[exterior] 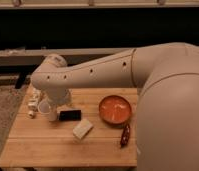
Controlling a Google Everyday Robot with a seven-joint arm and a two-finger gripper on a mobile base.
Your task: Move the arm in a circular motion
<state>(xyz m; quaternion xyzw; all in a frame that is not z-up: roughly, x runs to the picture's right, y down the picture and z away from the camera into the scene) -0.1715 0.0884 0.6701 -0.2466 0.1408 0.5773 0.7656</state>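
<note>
The arm is a very large cream-white tube with a row of small dark holes. It reaches from the right foreground to a rounded bend over the left of the wooden table. From the bend it drops to the gripper, which hangs low over the table's left part, beside a black object. The arm's bulky near segment hides the table's right end.
An orange bowl sits right of centre. A pale block lies near the middle front, and a dark red object lies in front of the bowl. Small white items stand at the left edge. A dark wall and a ledge run behind.
</note>
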